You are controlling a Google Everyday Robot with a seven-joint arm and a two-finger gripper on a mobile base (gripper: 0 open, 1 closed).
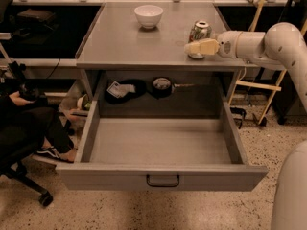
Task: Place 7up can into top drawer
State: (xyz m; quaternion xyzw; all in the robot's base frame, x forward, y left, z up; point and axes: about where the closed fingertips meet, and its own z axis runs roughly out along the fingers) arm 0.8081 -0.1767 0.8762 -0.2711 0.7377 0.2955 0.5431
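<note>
Can: the can (200, 31) is standing upright on the table (134, 47), near its front right corner, well apart from the bowl (148, 16) at the back.
Drawer: the drawer (160, 143) is sitting pulled wide open below the table, its grey floor showing bare and its handle (163, 180) facing the camera.
Risk, tipping: the can is standing close to the table's edge, so any sideways push from the gripper is likely to be knocking it over or off.
Risk, slipping: the can's wall is smooth and round; a weak or off-centre squeeze could be letting it slide out on the way down.
Risk, clipping: the back of the drawer is lying under the table's front lip, so a descent too far back could be catching that lip.
Gripper: the gripper (194, 46) is reaching in from the right on the arm (268, 42), level with the can's lower half and lying across its near side, touching it or just beside it.
Hold: I cannot tell whether the gripper is clamping the can or only bracketing it; the far side is hidden.
</note>
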